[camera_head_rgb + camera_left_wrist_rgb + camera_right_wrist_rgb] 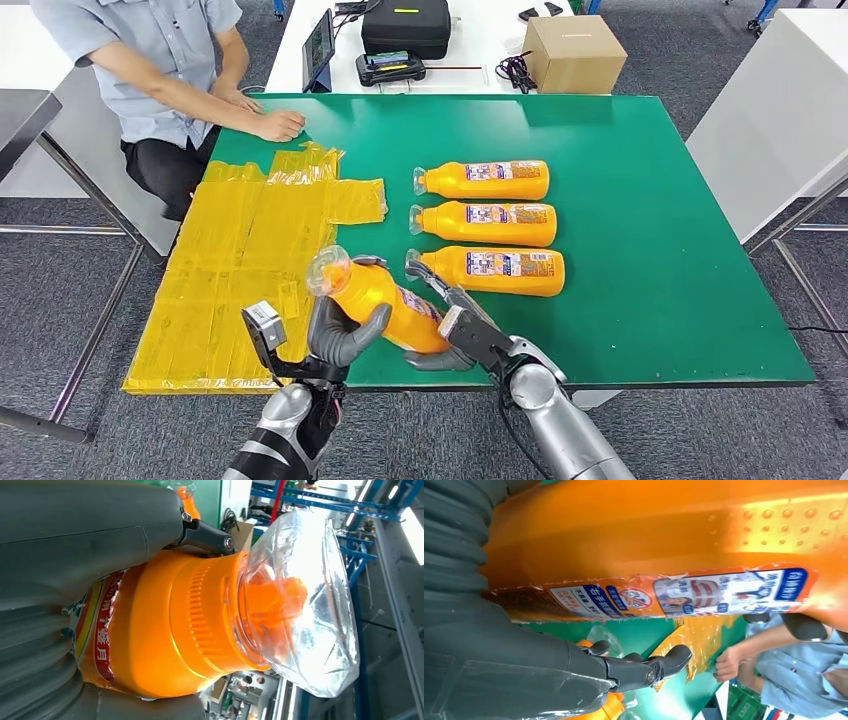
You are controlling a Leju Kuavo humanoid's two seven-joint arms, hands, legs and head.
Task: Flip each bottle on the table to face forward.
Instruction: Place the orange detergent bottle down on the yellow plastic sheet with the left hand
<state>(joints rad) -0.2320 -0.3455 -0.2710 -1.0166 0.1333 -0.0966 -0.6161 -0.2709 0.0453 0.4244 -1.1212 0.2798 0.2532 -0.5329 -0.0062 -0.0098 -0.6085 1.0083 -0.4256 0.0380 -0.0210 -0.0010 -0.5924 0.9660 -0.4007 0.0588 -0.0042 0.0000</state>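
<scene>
orange bottle (pixel 385 305) lifted over table's (pixel 640 300) near edge, left hand (pixel 335 335) wrapped round its neck end, right hand (pixel 455 325) open at its base, cap tilted up-left

A bottle (pixel 385 305) is held in the left robot hand (pixel 335 335), with the right robot hand (pixel 455 325) open beside it, at the counter's (pixel 650 250) near edge. Three bottles (pixel 490 225) are laid in a row just beyond the right robot hand; sheets (pixel 250 250) are spread beyond the left.

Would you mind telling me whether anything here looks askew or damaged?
The label on the held bottle looks torn and ragged along its edge. That bottle is tilted, held up by the left hand, while three bottles lie parallel on the table.
</scene>
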